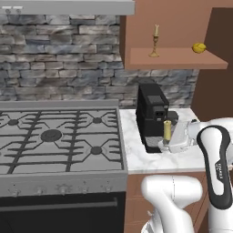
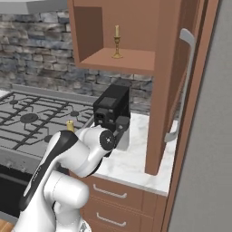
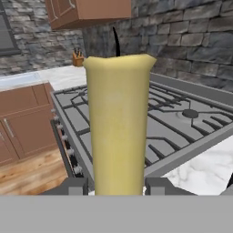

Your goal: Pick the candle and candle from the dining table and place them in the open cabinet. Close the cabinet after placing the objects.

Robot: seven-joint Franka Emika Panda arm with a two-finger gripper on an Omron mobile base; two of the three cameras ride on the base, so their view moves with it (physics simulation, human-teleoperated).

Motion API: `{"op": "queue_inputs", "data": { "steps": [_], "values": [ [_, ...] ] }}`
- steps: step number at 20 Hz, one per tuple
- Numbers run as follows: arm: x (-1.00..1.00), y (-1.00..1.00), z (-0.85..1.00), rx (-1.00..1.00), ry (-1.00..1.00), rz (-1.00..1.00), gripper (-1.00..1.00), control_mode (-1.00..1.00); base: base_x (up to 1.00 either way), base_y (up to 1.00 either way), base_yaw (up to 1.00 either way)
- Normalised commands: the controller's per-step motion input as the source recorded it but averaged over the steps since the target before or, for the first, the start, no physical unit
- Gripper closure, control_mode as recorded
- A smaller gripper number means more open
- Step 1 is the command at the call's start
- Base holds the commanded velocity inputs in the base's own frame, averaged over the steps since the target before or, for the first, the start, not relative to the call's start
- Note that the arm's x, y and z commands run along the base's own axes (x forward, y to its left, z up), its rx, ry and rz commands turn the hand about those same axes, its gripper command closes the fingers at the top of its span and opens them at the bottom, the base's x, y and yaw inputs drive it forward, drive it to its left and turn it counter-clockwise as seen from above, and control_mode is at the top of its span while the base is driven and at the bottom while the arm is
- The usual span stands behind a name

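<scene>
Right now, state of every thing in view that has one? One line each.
Cabinet: door open.
Candlestick candle: upright on the cabinet shelf, unlit.
Stubby candle: held upright in the pincer, off the counter, unlit.
Pincer: shut on the stubby candle.
Drawers: closed.
Stove: no flame at the burners.

On the cabinet shelf stand the tall candlestick candle toward the left and a small lump toward the right — well apart. Below, on the counter right of the stove, a coffee machine sits at the wall; just before it the stubby candle stands upright between the end effector fingers.
</scene>
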Motion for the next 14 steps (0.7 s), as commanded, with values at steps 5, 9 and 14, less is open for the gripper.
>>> {"op": "queue_inputs", "data": {
  "steps": [5,9,14],
  "values": [
    [0.00,0.00,0.00,0.00,0.00,0.00,1.00,1.00,0.20,-0.32,0.01],
    [0.00,0.00,0.00,0.00,0.00,0.00,1.00,1.00,0.23,-0.21,0.00],
    [0.00,0.00,0.00,0.00,0.00,0.00,1.00,1.00,0.28,-0.15,0.00]
  ]
}}
